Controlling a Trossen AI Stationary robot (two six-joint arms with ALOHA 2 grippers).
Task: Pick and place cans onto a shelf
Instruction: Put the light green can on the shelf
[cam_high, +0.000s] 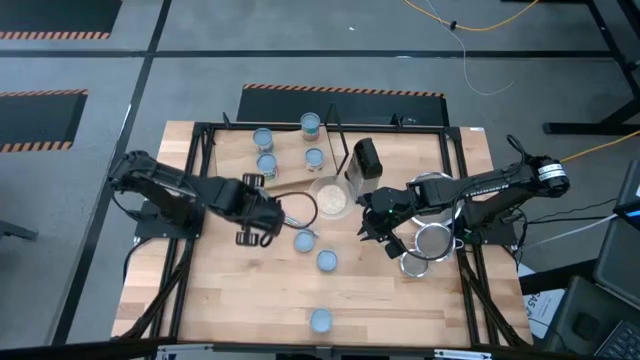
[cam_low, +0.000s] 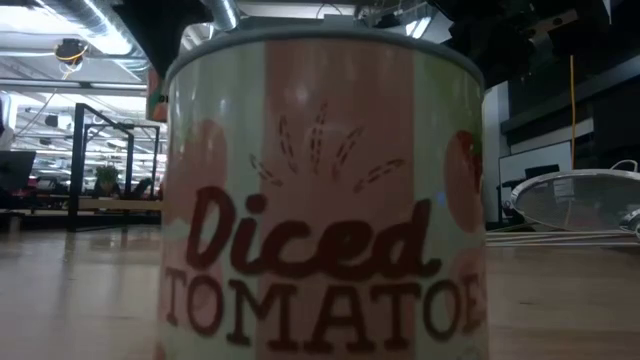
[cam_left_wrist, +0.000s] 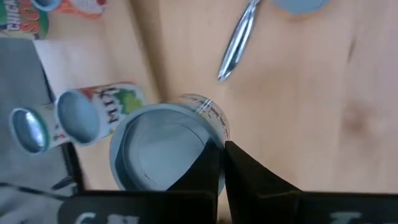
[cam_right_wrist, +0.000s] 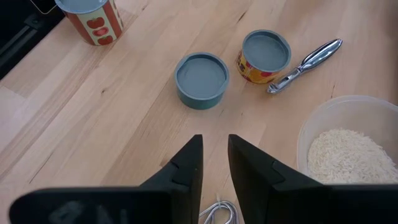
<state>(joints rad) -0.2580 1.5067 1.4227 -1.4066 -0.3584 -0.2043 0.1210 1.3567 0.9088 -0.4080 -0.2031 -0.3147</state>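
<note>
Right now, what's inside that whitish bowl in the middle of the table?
The bowl holds a heap of pale rice-like grains, filling its lower part. The bowl's bottom under the grains is covered, and its far side runs out of the right wrist view.

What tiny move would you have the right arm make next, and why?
Probably ease the right gripper forward and down toward the nearest blue-topped can. Its fingers are open and empty, and that can stands upright on the table just ahead, apart from the yellow-sided can. The left gripper holds another can by its rim.
</note>
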